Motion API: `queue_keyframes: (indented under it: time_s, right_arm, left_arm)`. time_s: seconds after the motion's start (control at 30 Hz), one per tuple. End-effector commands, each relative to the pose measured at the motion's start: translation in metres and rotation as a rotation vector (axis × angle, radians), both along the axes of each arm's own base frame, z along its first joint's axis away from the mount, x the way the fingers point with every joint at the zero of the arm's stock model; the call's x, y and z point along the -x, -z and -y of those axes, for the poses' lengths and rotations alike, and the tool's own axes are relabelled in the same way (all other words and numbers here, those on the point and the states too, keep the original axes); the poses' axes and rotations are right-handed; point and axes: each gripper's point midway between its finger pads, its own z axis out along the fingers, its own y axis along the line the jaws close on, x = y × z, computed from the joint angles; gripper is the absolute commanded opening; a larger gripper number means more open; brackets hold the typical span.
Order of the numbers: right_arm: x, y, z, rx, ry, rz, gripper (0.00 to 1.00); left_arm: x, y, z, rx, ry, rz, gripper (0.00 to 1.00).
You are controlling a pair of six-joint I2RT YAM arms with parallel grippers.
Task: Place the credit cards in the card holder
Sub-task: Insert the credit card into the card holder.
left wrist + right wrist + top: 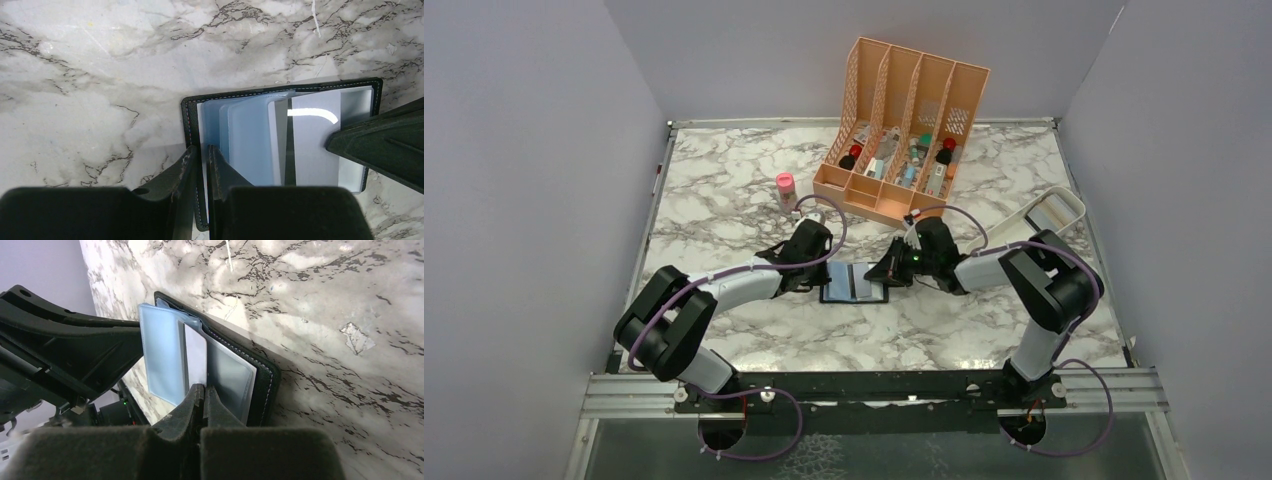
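The card holder (856,284) lies open on the marble table (724,200), just in front of the orange organiser (904,130). The left gripper (201,165) pinches its black cover edge. The right gripper (204,395) is pressed together on a pale credit card (196,352) standing among the bluish sleeves.
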Motion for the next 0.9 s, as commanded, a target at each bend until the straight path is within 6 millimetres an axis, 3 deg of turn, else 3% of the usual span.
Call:
queue_keyframes:
  time_s: [0.0,0.2,0.5,0.87]
  right_arm:
    - [0.007,0.01,-0.002,-0.012,0.004,-0.028,0.04]
    - [0.002,0.01,-0.001,0.048,0.0,-0.014,0.21]
    - [0.007,0.018,0.022,0.22,-0.02,-0.001,0.31]
    - [0.013,0.015,0.001,0.123,-0.077,-0.029,0.37]
  left_arm:
    - [0.021,0.025,-0.007,-0.027,0.013,-0.096,0.17]
    - [0.02,0.025,-0.005,-0.025,0.019,-0.097,0.17]
    - [0.02,0.024,-0.005,-0.023,0.021,-0.1,0.17]
    - [0.02,0.022,-0.002,-0.006,0.019,-0.103,0.17]
